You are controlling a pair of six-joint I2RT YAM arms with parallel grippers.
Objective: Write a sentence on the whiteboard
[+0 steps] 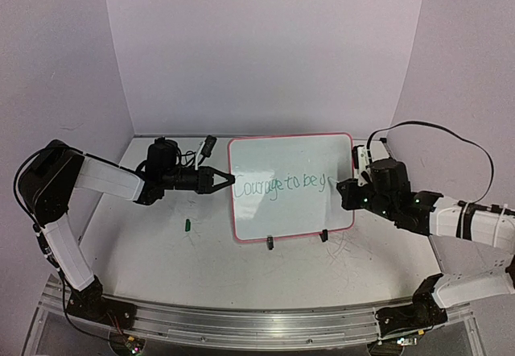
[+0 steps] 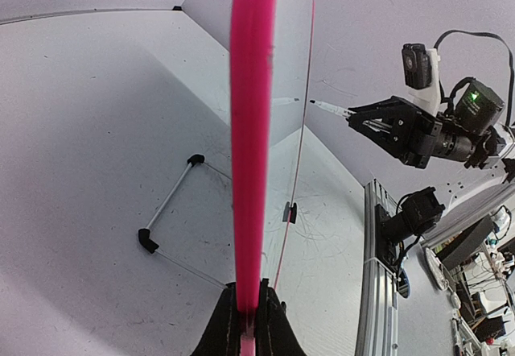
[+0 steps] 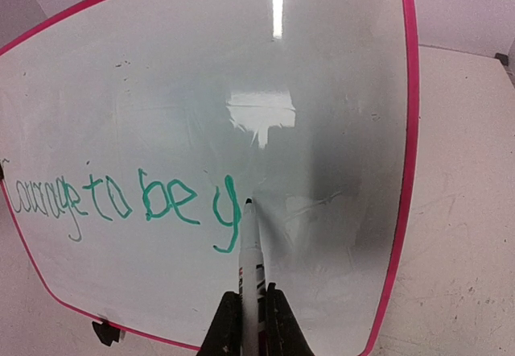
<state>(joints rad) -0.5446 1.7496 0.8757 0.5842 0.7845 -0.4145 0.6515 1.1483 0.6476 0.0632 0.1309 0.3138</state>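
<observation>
Whiteboard [image 1: 290,153] on table [image 1: 161,255]; left gripper [image 1: 228,180] on its left edge; right gripper [image 3: 246,312] w/ marker [image 3: 250,247] at right.
</observation>
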